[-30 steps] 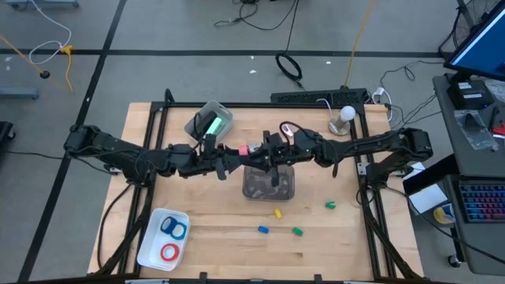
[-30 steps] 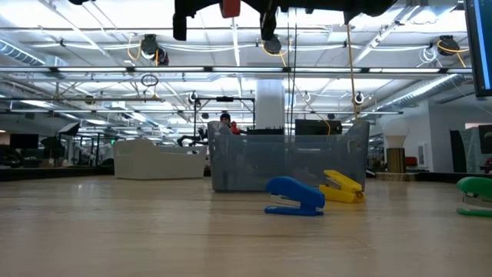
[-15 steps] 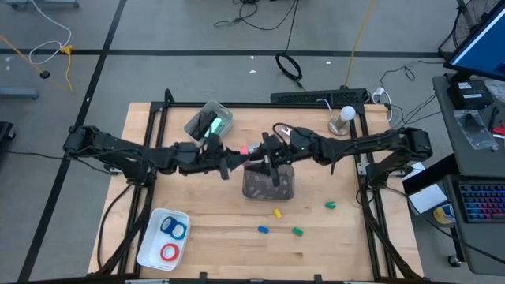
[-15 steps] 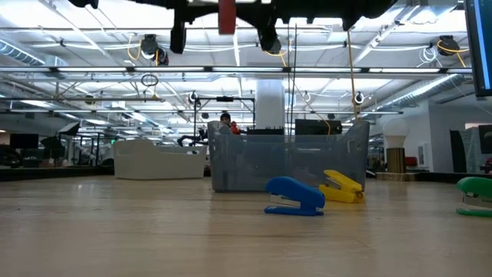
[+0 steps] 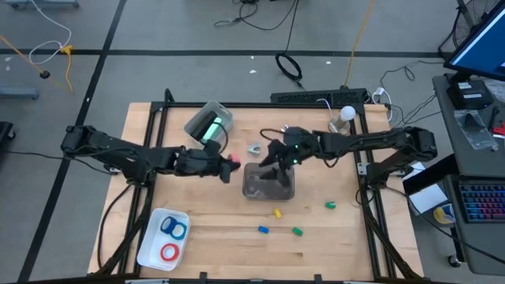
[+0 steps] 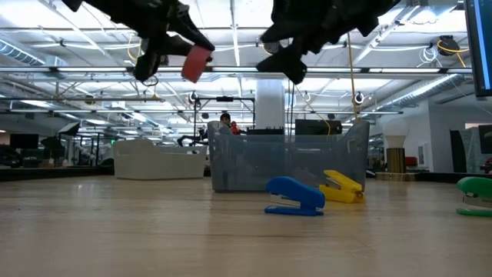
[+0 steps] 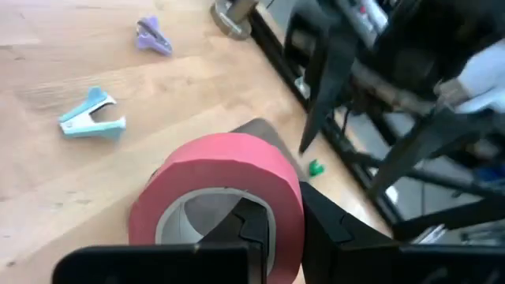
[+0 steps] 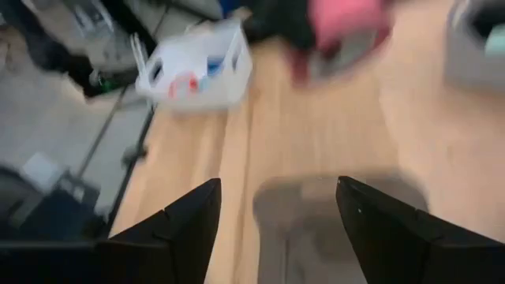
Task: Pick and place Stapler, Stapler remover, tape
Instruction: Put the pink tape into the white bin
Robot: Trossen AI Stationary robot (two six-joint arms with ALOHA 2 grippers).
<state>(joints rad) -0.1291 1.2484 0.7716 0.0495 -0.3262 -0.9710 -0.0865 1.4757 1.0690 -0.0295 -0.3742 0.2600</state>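
Pink-red tape roll (image 7: 225, 185) sits clamped in the left gripper (image 5: 228, 162), raised at nine o'clock of the clear bin (image 5: 268, 184). We note the right gripper (image 5: 278, 158) spread wide above that bin.

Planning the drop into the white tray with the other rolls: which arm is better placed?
Left. The left gripper is shut on the pink-red tape roll, on the white tray's side. The right gripper is open, empty.

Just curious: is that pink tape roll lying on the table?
No, the left tool holds the pink tape roll in the air above the table.
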